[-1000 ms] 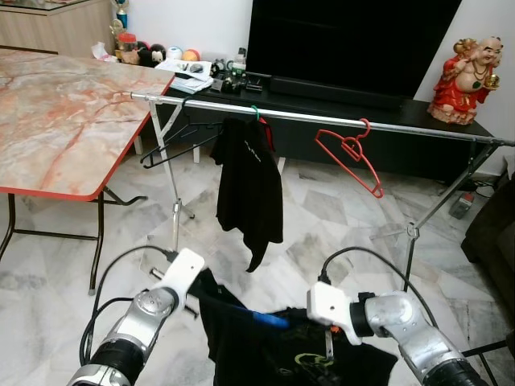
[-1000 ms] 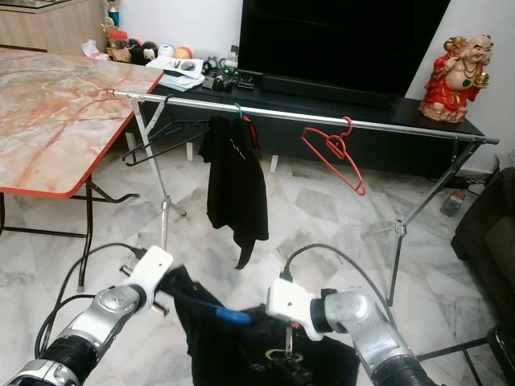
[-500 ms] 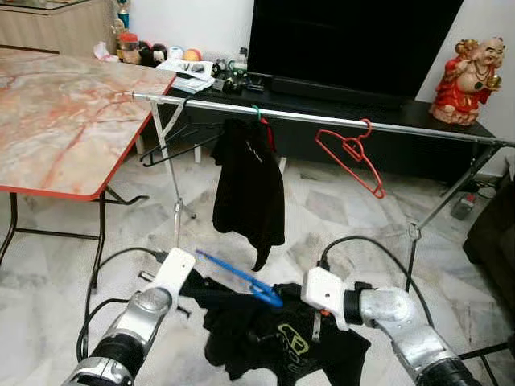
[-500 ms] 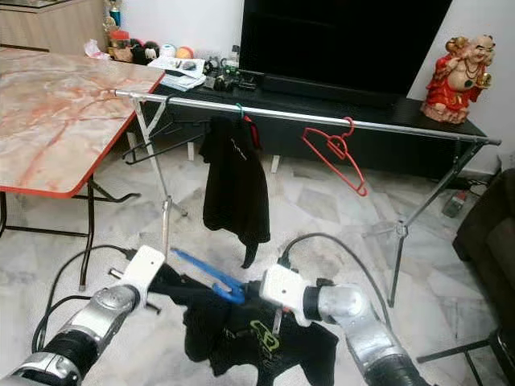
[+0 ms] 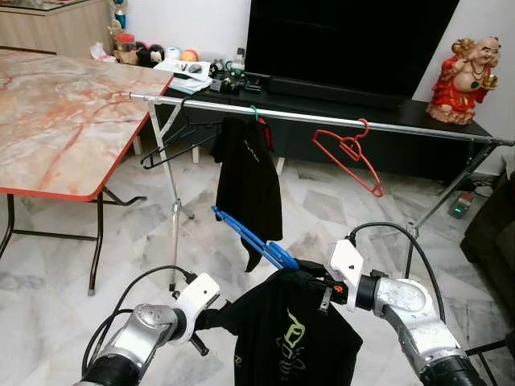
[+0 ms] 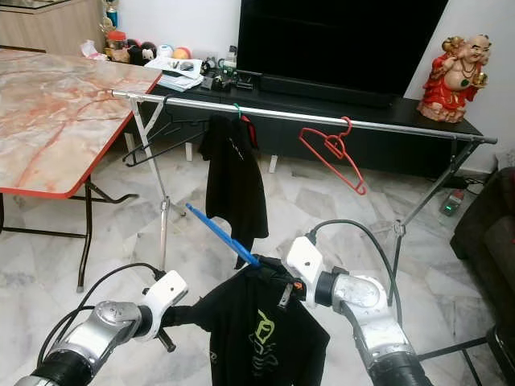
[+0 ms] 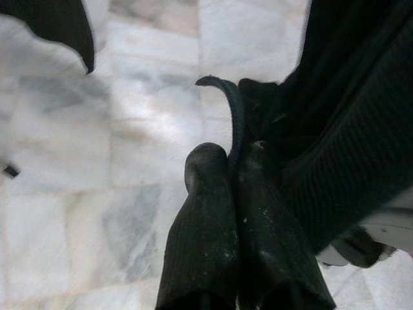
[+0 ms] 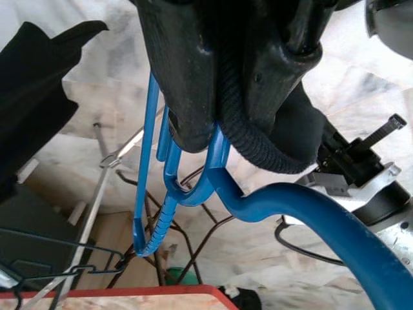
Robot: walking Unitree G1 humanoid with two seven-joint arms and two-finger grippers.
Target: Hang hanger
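Note:
A blue hanger (image 5: 245, 237) carries a black T-shirt (image 5: 282, 338) with a green print. My right gripper (image 5: 310, 281) is shut on the hanger's neck and the shirt's collar; the right wrist view shows the blue hanger (image 8: 290, 206) clamped between the fingers (image 8: 187, 77). One blue arm sticks out of the shirt, pointing up and left. My left gripper (image 5: 216, 318) is shut on the shirt's left edge, and its fingers (image 7: 213, 213) pinch the dark fabric. The metal clothes rail (image 5: 322, 121) stands ahead, above and beyond the held hanger.
On the rail hang an empty black hanger (image 5: 173, 141), a black garment (image 5: 249, 189) and a red hanger (image 5: 350, 153). A marble-top table (image 5: 56, 112) stands at the left. Behind the rail are a low TV console (image 5: 338, 96) and a red statue (image 5: 465, 72). Marble floor lies below.
My right gripper has risen. The shirt, crumpled low before, now hangs stretched from the hanger. The blue hanger arm has lifted towards the rail.

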